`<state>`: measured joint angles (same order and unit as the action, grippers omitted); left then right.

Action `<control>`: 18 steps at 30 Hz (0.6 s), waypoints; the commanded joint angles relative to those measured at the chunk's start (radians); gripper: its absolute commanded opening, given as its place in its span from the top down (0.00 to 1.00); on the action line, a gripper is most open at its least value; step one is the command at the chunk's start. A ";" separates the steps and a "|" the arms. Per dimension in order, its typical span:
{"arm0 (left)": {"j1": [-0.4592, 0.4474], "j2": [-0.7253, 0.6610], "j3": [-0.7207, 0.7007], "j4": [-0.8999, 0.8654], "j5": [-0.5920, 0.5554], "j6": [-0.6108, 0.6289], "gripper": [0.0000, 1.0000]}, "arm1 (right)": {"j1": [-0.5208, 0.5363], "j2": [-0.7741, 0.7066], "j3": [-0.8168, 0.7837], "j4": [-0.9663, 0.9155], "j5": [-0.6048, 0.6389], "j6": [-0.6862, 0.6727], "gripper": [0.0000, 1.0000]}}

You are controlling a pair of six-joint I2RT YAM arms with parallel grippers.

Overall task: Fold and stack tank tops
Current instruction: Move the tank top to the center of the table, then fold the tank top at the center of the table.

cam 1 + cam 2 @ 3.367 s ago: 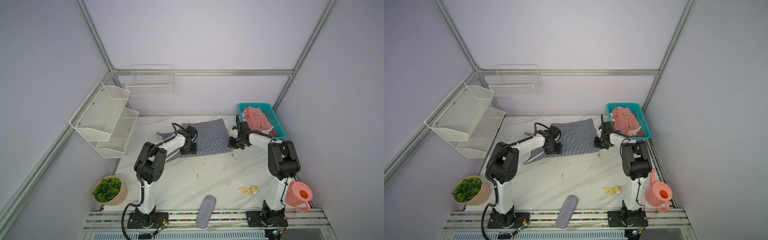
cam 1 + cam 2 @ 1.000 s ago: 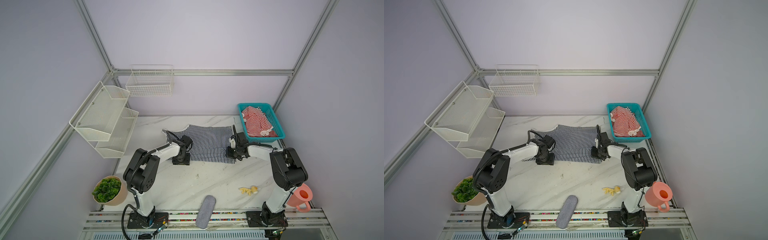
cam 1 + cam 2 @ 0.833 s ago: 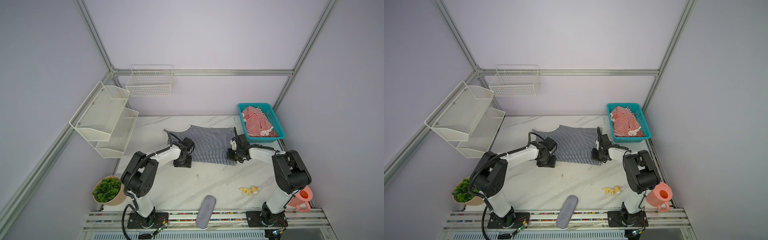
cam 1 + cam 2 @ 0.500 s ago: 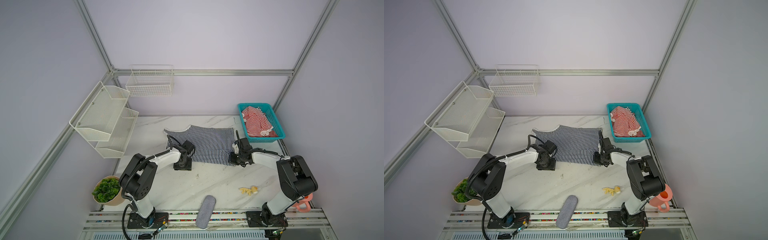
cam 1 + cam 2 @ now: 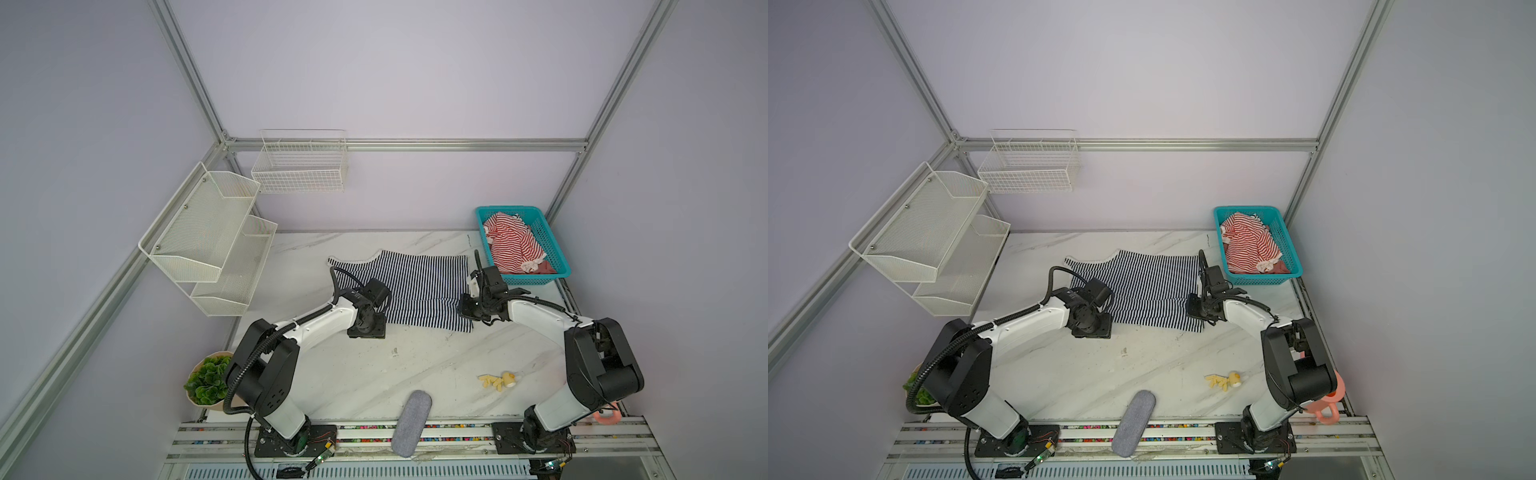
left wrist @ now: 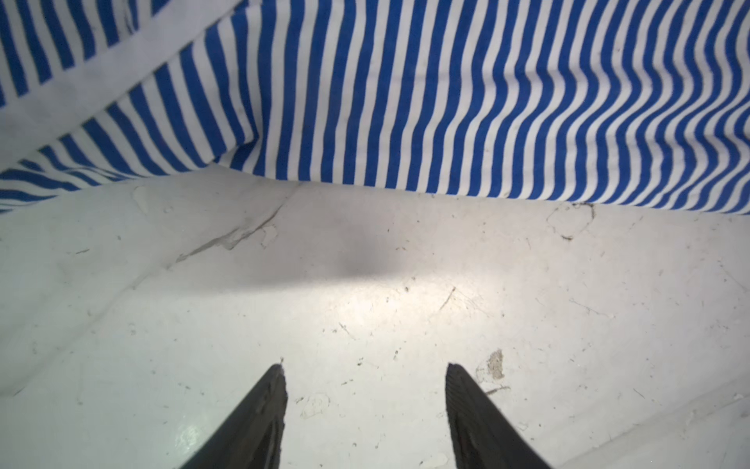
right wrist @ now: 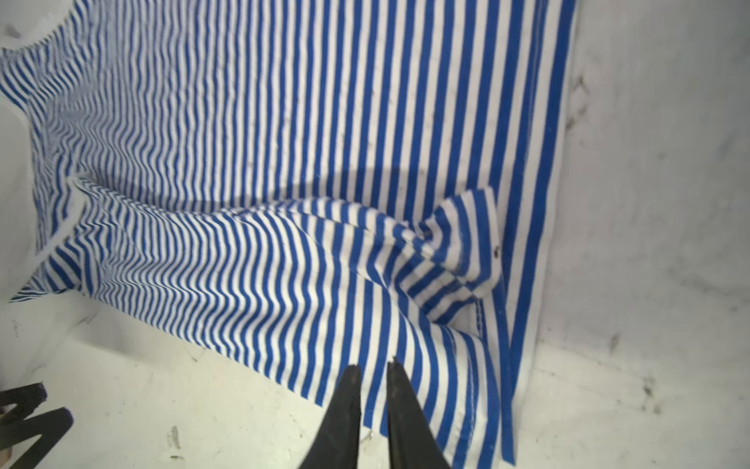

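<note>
The navy-and-white tank top (image 5: pixel 419 291) (image 5: pixel 1150 286) lies spread out at the middle back of the table. Its near part is folded over, with a small bunched fold (image 7: pixel 454 243) near the hem. My left gripper (image 5: pixel 367 332) (image 6: pixel 365 367) is open over bare marble just in front of the cloth's near edge (image 6: pixel 446 101), with nothing between its fingers. My right gripper (image 5: pixel 465 309) (image 7: pixel 373 365) hangs over the top's near right corner. Its jaws are a narrow slit apart and the striped cloth lies flat below them. The red-and-white tank top (image 5: pixel 513 245) (image 5: pixel 1248 245) is crumpled in the teal basket (image 5: pixel 536 279).
A grey felt case (image 5: pixel 411 424) hangs over the front edge. A small yellow toy (image 5: pixel 498 380) lies at the front right and a pink watering can (image 5: pixel 606 415) stands behind the right arm's base. A potted plant (image 5: pixel 205 378), white shelves (image 5: pixel 208 237) and a wire basket (image 5: pixel 299 166) are on the left.
Both grippers have moved toward the front of the table, drawing the navy top's near edge with them. The right jaws have parted slightly. The left gripper now stands off the cloth.
</note>
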<state>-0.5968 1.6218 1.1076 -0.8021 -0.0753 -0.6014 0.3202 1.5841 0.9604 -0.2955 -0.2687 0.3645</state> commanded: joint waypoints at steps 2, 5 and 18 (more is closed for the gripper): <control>-0.003 -0.020 0.182 -0.052 -0.052 0.055 0.37 | 0.004 -0.005 0.116 -0.054 0.018 -0.037 0.79; -0.003 0.002 0.254 -0.085 -0.094 0.078 0.36 | 0.003 0.039 0.209 -0.064 0.011 -0.044 0.76; 0.175 0.240 0.629 -0.149 -0.090 0.237 0.34 | -0.006 0.396 0.659 -0.113 0.000 -0.120 0.61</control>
<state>-0.4706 1.8301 1.5986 -0.9325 -0.1787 -0.4255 0.3195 1.9167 1.5421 -0.3634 -0.2672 0.2729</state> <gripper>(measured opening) 0.654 0.390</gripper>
